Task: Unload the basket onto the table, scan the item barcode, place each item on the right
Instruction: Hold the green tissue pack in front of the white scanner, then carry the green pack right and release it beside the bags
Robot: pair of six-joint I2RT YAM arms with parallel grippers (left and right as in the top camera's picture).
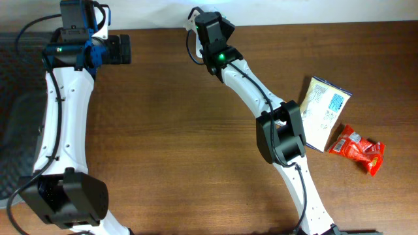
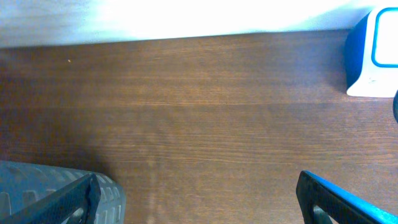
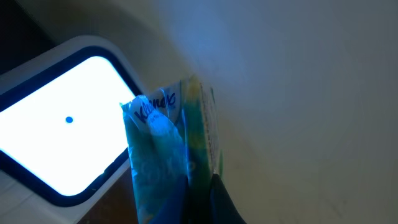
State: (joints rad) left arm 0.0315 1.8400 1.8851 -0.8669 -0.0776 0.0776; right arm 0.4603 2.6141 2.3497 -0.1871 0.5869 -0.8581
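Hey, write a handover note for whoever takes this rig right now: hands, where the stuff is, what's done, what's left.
Left hand: open, empty, over the table at its far left.
Right hand: shut on the Kleenex tissue pack, held beside the lit window of the scanner.
On the table's right side: a pale yellow packet and a red snack packet.
Done: the pack is gripped and at the scanner.
Left: nothing shows whether the barcode has read. Confirm it, then set the pack down.
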